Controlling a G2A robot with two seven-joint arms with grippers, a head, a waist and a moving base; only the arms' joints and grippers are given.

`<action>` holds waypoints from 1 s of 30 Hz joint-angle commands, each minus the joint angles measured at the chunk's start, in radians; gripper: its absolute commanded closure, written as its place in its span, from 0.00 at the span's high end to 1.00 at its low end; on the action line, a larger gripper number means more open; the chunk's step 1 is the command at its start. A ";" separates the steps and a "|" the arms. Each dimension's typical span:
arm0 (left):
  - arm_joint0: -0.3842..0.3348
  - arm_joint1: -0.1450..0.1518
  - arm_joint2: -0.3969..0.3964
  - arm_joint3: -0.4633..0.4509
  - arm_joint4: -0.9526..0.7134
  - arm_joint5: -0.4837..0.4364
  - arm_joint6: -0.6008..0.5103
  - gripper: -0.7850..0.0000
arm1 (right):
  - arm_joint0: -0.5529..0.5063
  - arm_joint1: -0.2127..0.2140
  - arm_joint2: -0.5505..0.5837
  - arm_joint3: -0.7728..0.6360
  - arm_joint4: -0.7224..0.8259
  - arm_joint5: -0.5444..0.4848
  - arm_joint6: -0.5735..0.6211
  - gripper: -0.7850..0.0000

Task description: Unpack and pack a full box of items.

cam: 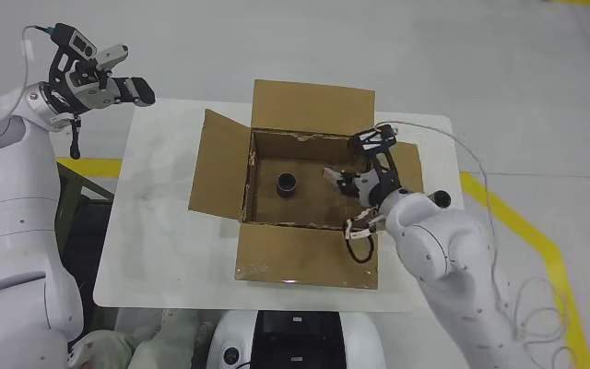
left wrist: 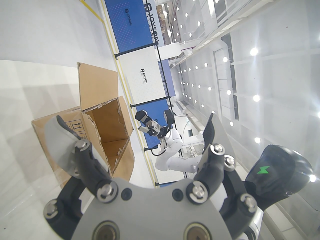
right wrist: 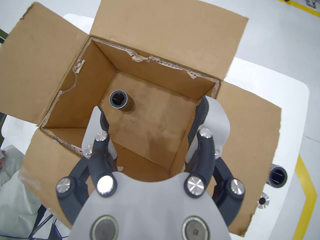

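The right gripper (right wrist: 151, 106) hangs over the open brown cardboard box (right wrist: 162, 26), pointing down into it. Its two fingers are spread wide and there is nothing between them. Below it, and off toward the robot's left of its fingertips, a short dark cylinder with a shiny metal rim (right wrist: 121, 101) stands upright on the box floor, close to the wall on that side and well apart from either finger. All four box flaps are folded outward around the gripper, and the torn paper edges of the rim sit just beneath its fingers (right wrist: 100, 118).

Behind this gripper and to its right, past the flap on that side, a second dark metal-rimmed cylinder (right wrist: 277, 176) lies on the flat white table (cam: 157, 231), with a small silvery round piece (right wrist: 263, 201) just beside it.

The left gripper (cam: 143, 90) is held well away from the box, up over the table's far left corner. Its fingers are also parted wide and empty, with the box off ahead of its fingertips
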 commanded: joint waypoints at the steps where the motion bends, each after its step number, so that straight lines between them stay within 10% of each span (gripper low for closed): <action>1: 0.000 0.000 0.000 0.000 0.000 0.000 0.000 1.00 | 0.039 -0.005 -0.038 0.042 0.012 -0.027 0.046 0.91; 30: 0.000 0.000 0.000 0.000 0.000 0.000 0.000 1.00 | 0.387 -0.132 -0.351 0.554 0.102 0.032 0.044 0.96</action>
